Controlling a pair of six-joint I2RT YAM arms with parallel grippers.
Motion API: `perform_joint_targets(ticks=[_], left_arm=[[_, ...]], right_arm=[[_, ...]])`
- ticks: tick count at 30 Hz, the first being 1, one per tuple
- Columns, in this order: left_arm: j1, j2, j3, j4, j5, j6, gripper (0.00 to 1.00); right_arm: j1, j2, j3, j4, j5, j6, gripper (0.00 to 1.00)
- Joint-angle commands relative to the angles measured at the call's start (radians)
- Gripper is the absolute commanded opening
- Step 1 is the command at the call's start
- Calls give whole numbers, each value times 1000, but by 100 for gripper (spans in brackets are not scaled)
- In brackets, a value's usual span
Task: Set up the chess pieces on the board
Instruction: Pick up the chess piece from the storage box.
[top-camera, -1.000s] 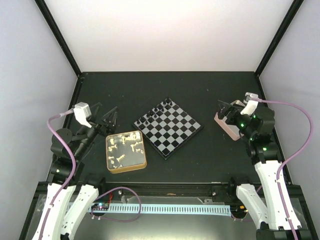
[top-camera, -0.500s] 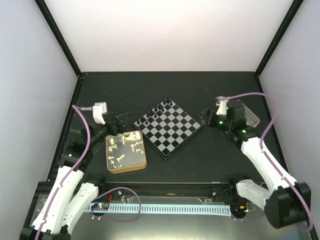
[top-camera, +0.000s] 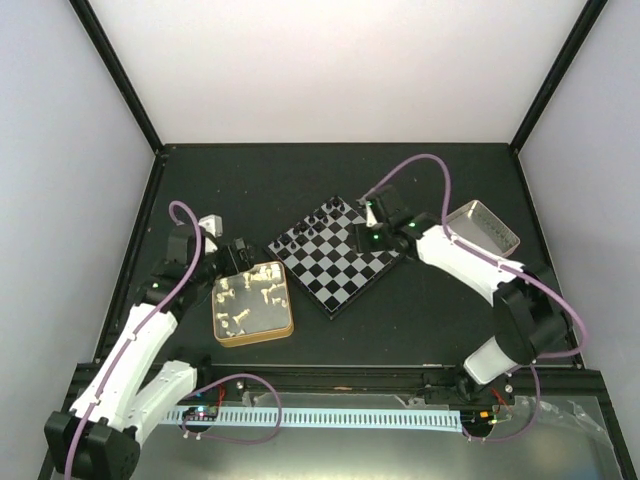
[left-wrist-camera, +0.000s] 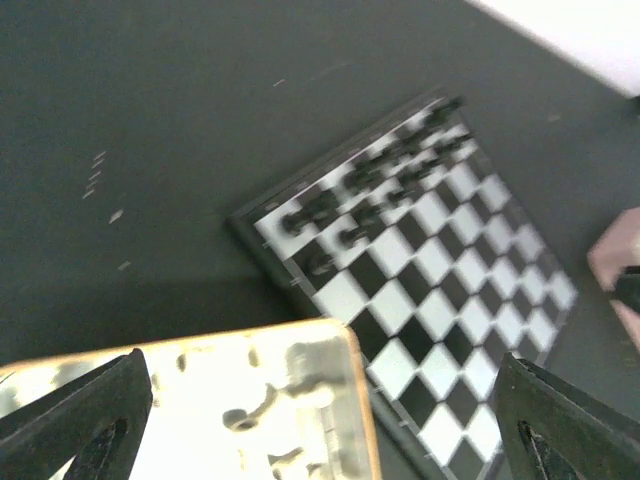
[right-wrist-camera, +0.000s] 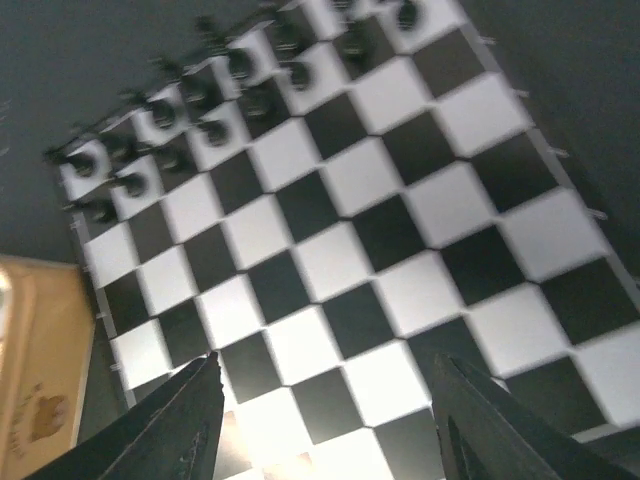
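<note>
The board (top-camera: 336, 262) lies at the table's middle, turned like a diamond. Black chess pieces (top-camera: 316, 222) stand in two rows along its far-left edge. Cream-white chess pieces (top-camera: 250, 292) lie loose in a gold-rimmed tin (top-camera: 222, 325). My left gripper (top-camera: 240, 256) is open and empty at the tin's far edge, between tin and board. In the left wrist view the gripper (left-wrist-camera: 320, 365) is over the tin (left-wrist-camera: 200, 410), with the board (left-wrist-camera: 440, 270) beyond. My right gripper (top-camera: 358, 243) is open and empty over the board's right part. In the right wrist view the gripper (right-wrist-camera: 325, 362) hangs above bare squares (right-wrist-camera: 330, 260), with the black pieces (right-wrist-camera: 200, 100) at the top.
A pinkish silver tray (top-camera: 484, 228) lies to the right of the board, behind the right arm. The tin's edge (right-wrist-camera: 30, 350) shows at the left of the right wrist view. Black frame posts stand at the table's far corners.
My right gripper has swung left from the silver tray to over the board. My left gripper has moved right and down to the tin's far edge. Both stay open.
</note>
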Motion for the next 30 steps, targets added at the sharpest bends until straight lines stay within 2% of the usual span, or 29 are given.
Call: perform_joint_targets(ticks=[1, 5, 7, 11, 13, 18, 24, 30], left_arm=[[-5, 43, 54, -207, -163, -55, 91], [-6, 69, 4, -256, -96, -78, 75], [-13, 80, -38, -252, -67, -104, 63], [-60, 115, -79, -222, -111, -155, 47], [-84, 162, -76, -219, -164, -170, 43], [-103, 275, -62, -175, -248, -180, 42], [-104, 417, -45, -94, -235, -147, 38], [-104, 485, -27, -43, -245, -114, 35]], right_arm=[[127, 47, 116, -75, 73, -29, 57], [250, 96, 181, -76, 31, 45, 52], [288, 112, 190, -45, -1, 93, 48], [319, 137, 190, 5, -16, 181, 38], [320, 136, 184, 10, -3, 201, 36], [320, 97, 162, 10, 32, 208, 34], [319, 48, 128, 31, 28, 220, 33], [320, 28, 114, 27, 37, 220, 33]])
